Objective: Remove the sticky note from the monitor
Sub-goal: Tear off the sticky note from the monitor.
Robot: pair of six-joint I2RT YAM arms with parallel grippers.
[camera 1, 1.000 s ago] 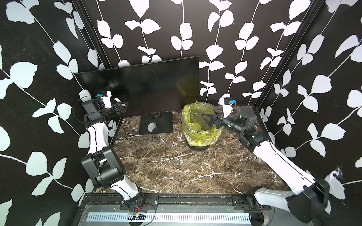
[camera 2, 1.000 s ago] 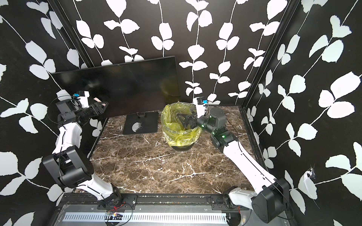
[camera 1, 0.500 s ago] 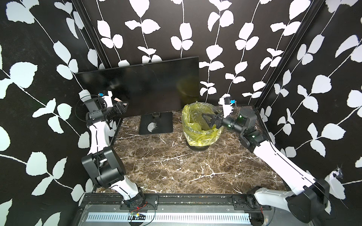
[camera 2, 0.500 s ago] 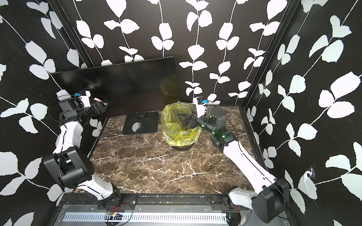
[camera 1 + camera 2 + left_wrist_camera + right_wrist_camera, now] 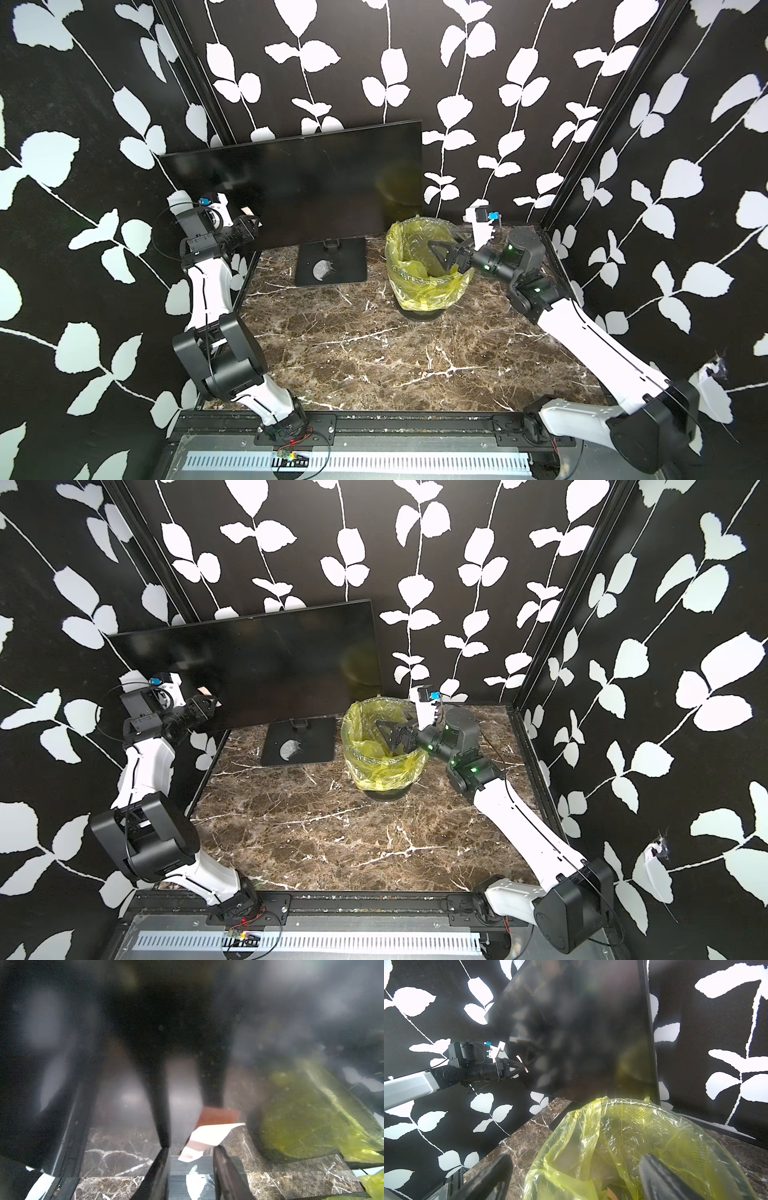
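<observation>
The monitor stands at the back left on its flat black base. A pale pink sticky note hangs on the screen near its lower left corner and curls off the glass. My left gripper is right at that corner. In the left wrist view the sticky note dips between the fingertips of the left gripper. One finger touches the note's edge, the other stands apart from it, so the jaws are still open. My right gripper hangs open over the bin, holding nothing.
A mesh bin lined with a yellow bag stands to the right of the monitor's base, with scraps in its bottom. Black walls with white leaves close in the back and both sides. The floor is brown marble.
My left gripper's jaws have narrowed around the sticky note at the monitor's corner. The left arm has barely shifted, and the right arm has not moved.
</observation>
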